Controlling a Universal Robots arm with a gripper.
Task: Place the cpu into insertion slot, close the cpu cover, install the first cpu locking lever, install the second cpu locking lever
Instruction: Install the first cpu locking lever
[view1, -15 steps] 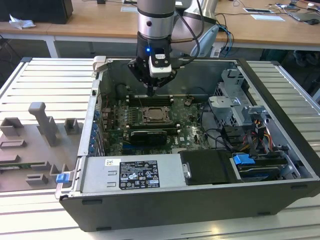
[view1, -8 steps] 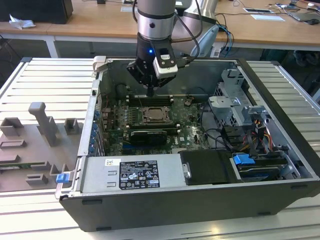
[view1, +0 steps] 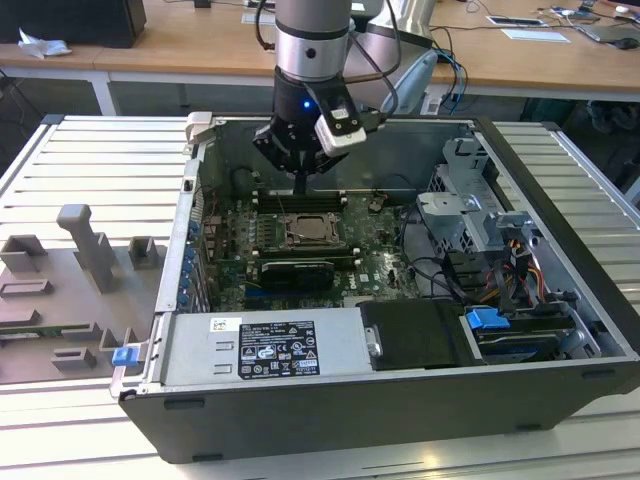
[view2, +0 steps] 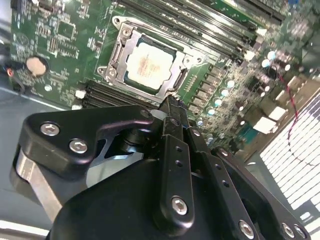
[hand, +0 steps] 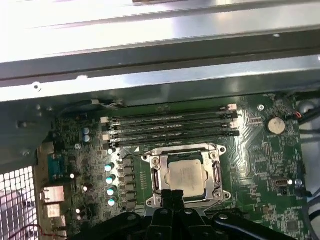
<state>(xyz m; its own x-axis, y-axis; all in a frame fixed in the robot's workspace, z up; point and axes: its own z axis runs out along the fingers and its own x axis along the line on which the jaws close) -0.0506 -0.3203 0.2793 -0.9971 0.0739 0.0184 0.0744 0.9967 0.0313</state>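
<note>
I note the gripper (hand: 172, 195), jaws pressed together, at the socket's edge beside the seated cpu (hand: 186, 176); I judge the cpu cover (hand: 159, 172) thin, stiff, pressable only at its rim.

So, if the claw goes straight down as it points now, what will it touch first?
Most likely an edge of the cpu cover, just beside the cpu; the shut claw hangs over that rim. Depth is unclear, so I cannot be sure.
</note>
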